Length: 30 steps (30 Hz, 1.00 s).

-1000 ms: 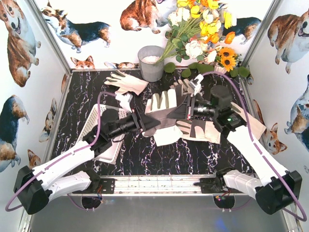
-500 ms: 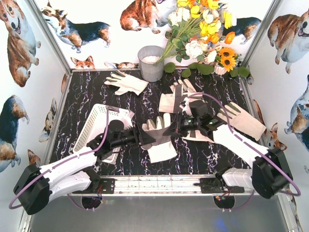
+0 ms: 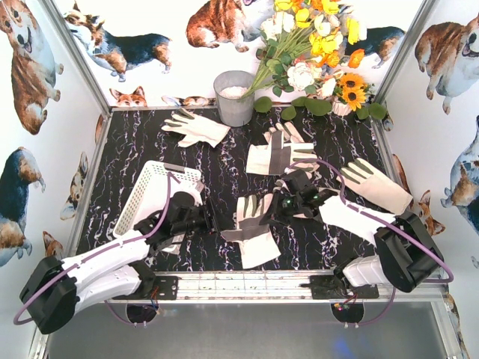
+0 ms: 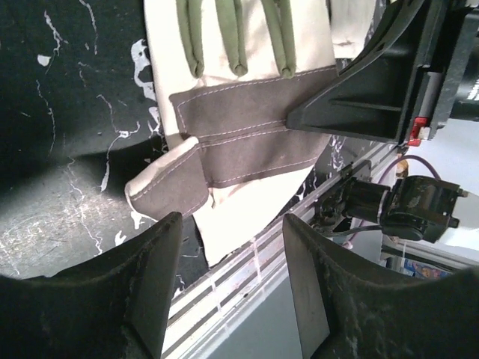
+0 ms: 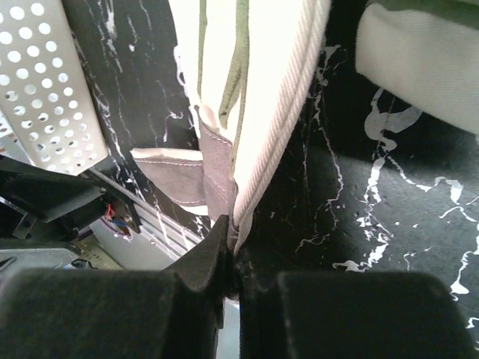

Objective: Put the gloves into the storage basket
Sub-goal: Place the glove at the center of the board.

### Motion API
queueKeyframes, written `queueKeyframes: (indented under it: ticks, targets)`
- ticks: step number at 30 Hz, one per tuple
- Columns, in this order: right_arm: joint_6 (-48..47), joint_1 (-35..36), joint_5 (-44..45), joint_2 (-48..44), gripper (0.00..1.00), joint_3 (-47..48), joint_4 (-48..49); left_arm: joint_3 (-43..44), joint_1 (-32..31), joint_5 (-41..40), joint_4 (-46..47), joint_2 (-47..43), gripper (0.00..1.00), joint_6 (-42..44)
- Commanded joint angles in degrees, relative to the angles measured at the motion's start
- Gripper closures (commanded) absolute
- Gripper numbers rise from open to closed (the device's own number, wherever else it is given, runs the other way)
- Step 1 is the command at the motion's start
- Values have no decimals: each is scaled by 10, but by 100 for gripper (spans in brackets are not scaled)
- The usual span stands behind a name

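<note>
Low across centre, right arm (image 3: 352, 218) pinches glove (image 3: 253, 241).

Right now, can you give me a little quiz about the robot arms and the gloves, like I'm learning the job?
1. True or false: the left gripper is shut on a glove.
2. What does the right gripper pinch? A: the metal bucket's rim. B: the edge of the middle glove. C: a sunflower.
3. Fill the gap: in the top view, the storage basket lies to the ___ of the middle glove.
Key: 1 false, it is open; 2 B; 3 left.
</note>
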Motion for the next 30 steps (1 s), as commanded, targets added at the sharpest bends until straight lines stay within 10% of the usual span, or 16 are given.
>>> queueKeyframes:
  ticks: [1, 30]
  targets:
    - [-13, 2, 31, 14, 100, 5, 16, -23, -3, 4, 37, 22, 49, -11]
    - [-129, 4, 125, -120, 47, 38, -204, -46, -26, -75, 115, 126, 80, -47]
